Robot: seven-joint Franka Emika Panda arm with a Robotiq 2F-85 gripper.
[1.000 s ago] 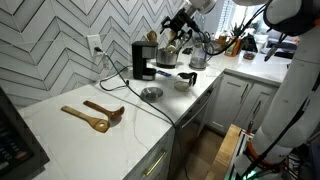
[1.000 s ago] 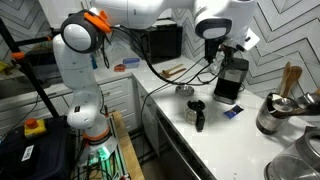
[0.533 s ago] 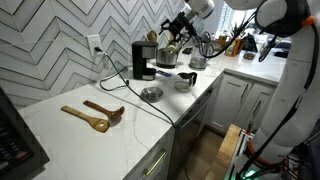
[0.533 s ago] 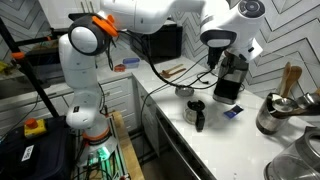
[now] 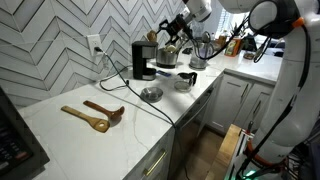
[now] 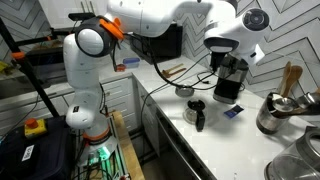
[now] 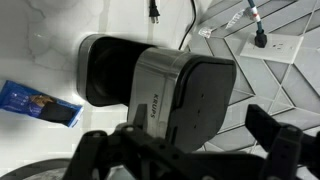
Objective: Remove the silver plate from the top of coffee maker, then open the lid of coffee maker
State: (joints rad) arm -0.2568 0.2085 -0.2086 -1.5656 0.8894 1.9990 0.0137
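The black coffee maker (image 5: 143, 61) stands on the white counter by the tiled wall, also in an exterior view (image 6: 230, 80). Its flat black lid (image 7: 203, 98) is down and bare in the wrist view. The silver plate (image 5: 151, 93) lies on the counter in front of the machine, also in an exterior view (image 6: 185, 91). My gripper (image 5: 166, 36) hovers just above and beside the machine's top (image 6: 229, 60). In the wrist view my gripper (image 7: 185, 150) is open and empty.
Two wooden spoons (image 5: 95, 114) lie on the counter. A steel pot of utensils and a glass kettle (image 6: 272, 113) stand nearby. A glass carafe (image 6: 194, 113) and a blue packet (image 7: 40, 103) sit by the machine. Its power cord lies unplugged on the counter.
My gripper has moved a little closer over the coffee maker's top. The plate and the lid have not moved.
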